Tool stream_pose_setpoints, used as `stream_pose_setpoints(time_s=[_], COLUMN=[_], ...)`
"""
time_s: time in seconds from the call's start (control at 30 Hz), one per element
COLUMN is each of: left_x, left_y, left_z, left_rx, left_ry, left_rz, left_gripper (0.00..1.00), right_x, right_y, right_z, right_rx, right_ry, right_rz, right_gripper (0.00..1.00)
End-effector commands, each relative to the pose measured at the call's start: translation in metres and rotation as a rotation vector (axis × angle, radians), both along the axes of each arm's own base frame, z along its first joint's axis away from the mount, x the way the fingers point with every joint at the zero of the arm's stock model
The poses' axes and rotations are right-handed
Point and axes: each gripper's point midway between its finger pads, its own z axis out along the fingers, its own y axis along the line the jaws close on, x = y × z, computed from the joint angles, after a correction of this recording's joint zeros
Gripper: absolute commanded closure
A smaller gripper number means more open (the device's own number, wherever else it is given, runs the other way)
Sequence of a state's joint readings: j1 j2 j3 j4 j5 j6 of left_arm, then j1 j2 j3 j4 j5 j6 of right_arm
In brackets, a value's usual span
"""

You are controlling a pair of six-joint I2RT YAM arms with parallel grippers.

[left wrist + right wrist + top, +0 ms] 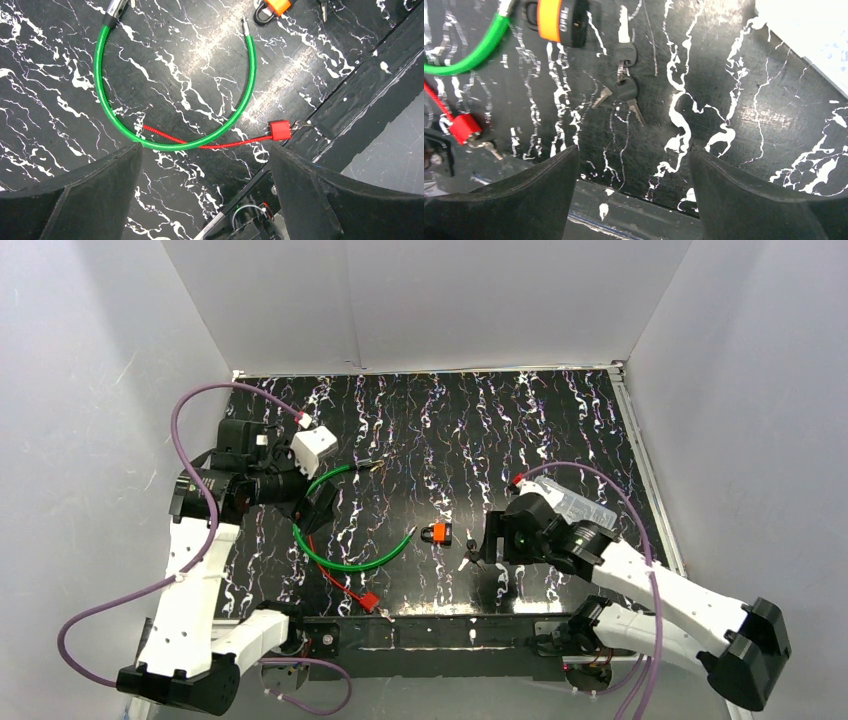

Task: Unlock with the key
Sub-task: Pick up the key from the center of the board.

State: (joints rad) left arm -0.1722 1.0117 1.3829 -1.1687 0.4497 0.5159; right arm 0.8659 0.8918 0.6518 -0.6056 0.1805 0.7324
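One orange padlock (437,533) lies mid-worktop (560,420), toward the near edge; one bunch of keys (622,85), two black heads showing, lies just beside it, not touching; one green cable (170,146) curls off toward the left edge, crossed by one red cord (225,145) that ends at a small red lock (279,130) by the near edge; the left gripper (205,150) hangs over the cable, the right gripper (633,150) over the keys, both released and holding nothing.
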Motion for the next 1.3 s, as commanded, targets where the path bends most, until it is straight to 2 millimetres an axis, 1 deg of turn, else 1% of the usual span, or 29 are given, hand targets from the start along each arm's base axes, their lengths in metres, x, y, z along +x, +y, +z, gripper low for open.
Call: stream_pose_setpoints(time_s=[0.0,0.1,0.23,0.37,0.43,0.5,0.6,0.67,0.73,0.83,0.93,1.0,1.1,1.2,1.27], left_x=[-0.007,-0.01,-0.01,-0.01,-0.011,-0.012,-0.014,-0.013,-0.015,-0.018,-0.02,-0.021,-0.022,-0.026,-0.027], left_y=[0.007,0.008,0.006,0.002,-0.001,-0.003,-0.003,0.001,0.003,0.002,0.001,0.001,0.001,0.0,0.0], left_z=[-0.007,-0.009,-0.012,-0.006,-0.003,-0.002,-0.005,-0.01,-0.014,-0.017,-0.015,-0.013,-0.012,-0.013,-0.015], left_rx=[0.042,0.05,0.043,0.018,0.001,-0.008,-0.003,0.02,0.037,0.034,0.024,0.026,0.024,0.022,0.024], left_ry=[0.015,0.027,0.039,0.046,0.05,0.053,0.073,0.091,0.11,0.111,0.104,0.097,0.09,0.113,0.125], left_rz=[-0.01,-0.014,-0.023,-0.022,-0.032,-0.033,-0.037,-0.026,-0.033,-0.049,-0.057,-0.06,-0.064,-0.077,-0.08], left_gripper=[0.02,0.02,0.02,0.02,0.02,0.02,0.02,0.02,0.02,0.02,0.02,0.02,0.02,0.02,0.02], right_x=[0.003,0.0,-0.006,-0.011,-0.005,0.005,0.015,0.023,0.029,0.036,0.038,0.036,0.032,0.032,0.032], right_y=[0.007,0.012,0.018,0.023,0.024,0.029,0.039,0.045,0.045,0.045,0.046,0.045,0.043,0.043,0.044], right_z=[-0.007,-0.009,-0.012,-0.021,-0.023,-0.021,-0.024,-0.025,-0.031,-0.037,-0.042,-0.047,-0.056,-0.06,-0.062], right_rx=[-0.038,-0.051,-0.055,-0.036,-0.044,-0.061,-0.107,-0.143,-0.188,-0.209,-0.195,-0.191,-0.198,-0.196,-0.195], right_ry=[0.038,0.05,0.059,0.061,0.037,0.004,0.007,0.015,0.028,0.036,0.042,0.055,0.077,0.076,0.078], right_rz=[-0.016,-0.007,0.011,0.007,-0.006,0.003,0.046,0.066,0.071,0.064,0.058,0.05,0.043,0.042,0.044], right_gripper=[0.15,0.15,0.19,0.22,0.29,0.33,0.34,0.34,0.35,0.39,0.49,0.53,0.53,0.53,0.56])
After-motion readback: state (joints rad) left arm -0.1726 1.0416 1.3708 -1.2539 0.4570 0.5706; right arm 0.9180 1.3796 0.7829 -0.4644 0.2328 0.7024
